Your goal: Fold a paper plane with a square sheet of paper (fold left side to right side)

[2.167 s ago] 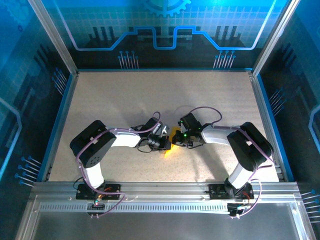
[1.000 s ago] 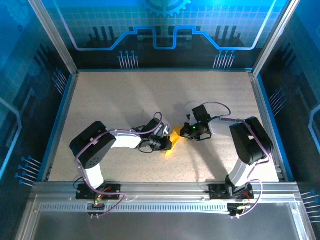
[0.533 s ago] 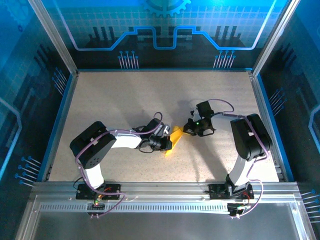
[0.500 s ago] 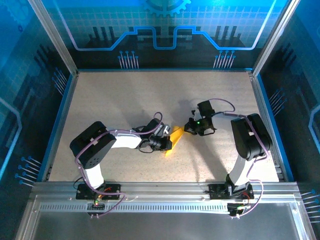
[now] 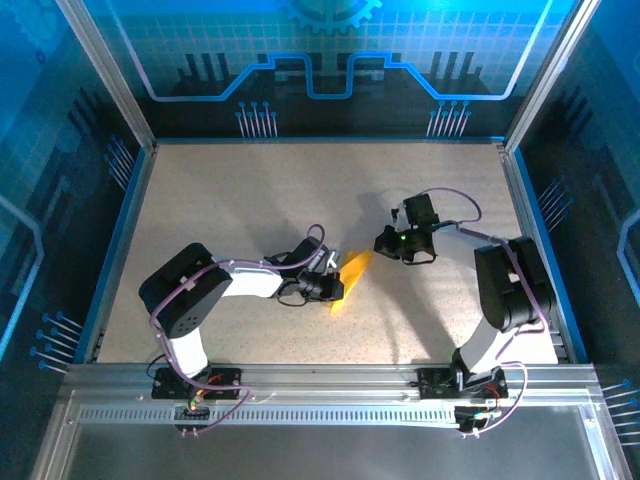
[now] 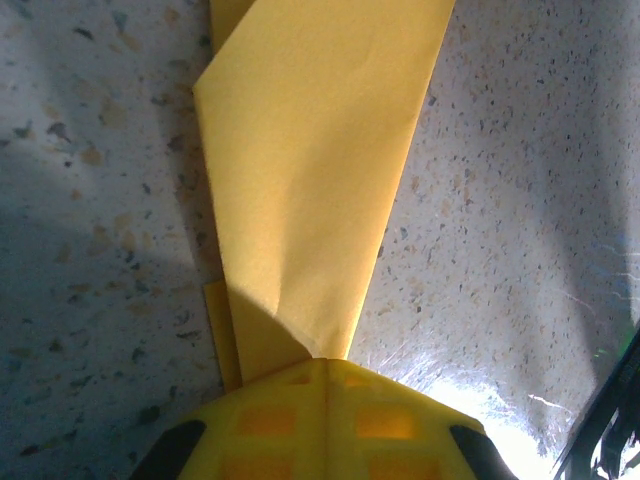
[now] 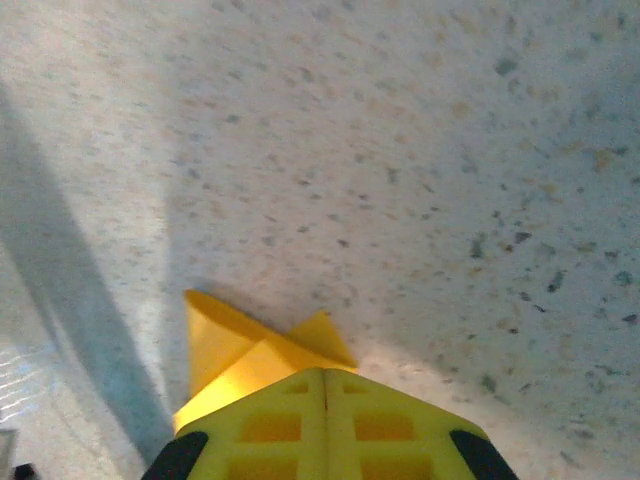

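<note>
The yellow paper (image 5: 352,275) lies near the middle of the speckled tabletop (image 5: 250,200). It is folded into a narrow, long shape that runs at a slant, with its lower end toward the left arm and its upper end toward the right arm.

The left claw (image 5: 338,290) is low over the tabletop at the lower part of the paper. In the left wrist view the left claw (image 6: 325,375) is clenched: its two yellow fingers (image 6: 270,420) meet in one thin line. The paper (image 6: 300,180) comes out from under the fingertips and becomes wider as it goes away from them. A second layer of the paper shows as a thin strip along its left edge, and one corner points to the left. I cannot tell if the fingertips press on the paper or only stand just above it.

The right claw (image 5: 382,243) is just beside the upper end of the paper. In the right wrist view the right claw (image 7: 325,385) is clenched too, finger against finger. A small pointed part of the paper (image 7: 235,335) lies on the tabletop just in front of the fingertips, a little to their left. Whether the fingertips touch it, I cannot tell.

Purple cables (image 5: 300,255) run along both arms. A metal rail (image 5: 320,400) closes the near edge of the tabletop, where the two arm bases are fixed.
</note>
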`<control>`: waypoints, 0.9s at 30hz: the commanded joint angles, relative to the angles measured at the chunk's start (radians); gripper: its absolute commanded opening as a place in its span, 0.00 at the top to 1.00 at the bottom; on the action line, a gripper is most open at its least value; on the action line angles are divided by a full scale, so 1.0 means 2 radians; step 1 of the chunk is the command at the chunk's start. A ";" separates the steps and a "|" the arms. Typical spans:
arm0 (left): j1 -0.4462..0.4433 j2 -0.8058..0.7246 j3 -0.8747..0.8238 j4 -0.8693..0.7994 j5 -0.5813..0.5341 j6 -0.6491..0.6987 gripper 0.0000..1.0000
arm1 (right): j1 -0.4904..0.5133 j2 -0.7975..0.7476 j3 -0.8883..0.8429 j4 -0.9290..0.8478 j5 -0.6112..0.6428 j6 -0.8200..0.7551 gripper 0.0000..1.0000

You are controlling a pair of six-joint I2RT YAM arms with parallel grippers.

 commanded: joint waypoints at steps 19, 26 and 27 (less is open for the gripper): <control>-0.007 0.010 -0.034 -0.088 -0.036 -0.017 1.00 | 0.149 0.016 -0.082 0.113 -0.041 0.150 0.94; -0.007 0.002 -0.033 -0.078 -0.025 -0.024 1.00 | 0.151 0.030 -0.091 0.081 -0.021 0.142 0.94; -0.007 -0.003 -0.032 -0.078 -0.020 -0.024 1.00 | 0.151 0.030 -0.094 0.075 -0.015 0.139 0.94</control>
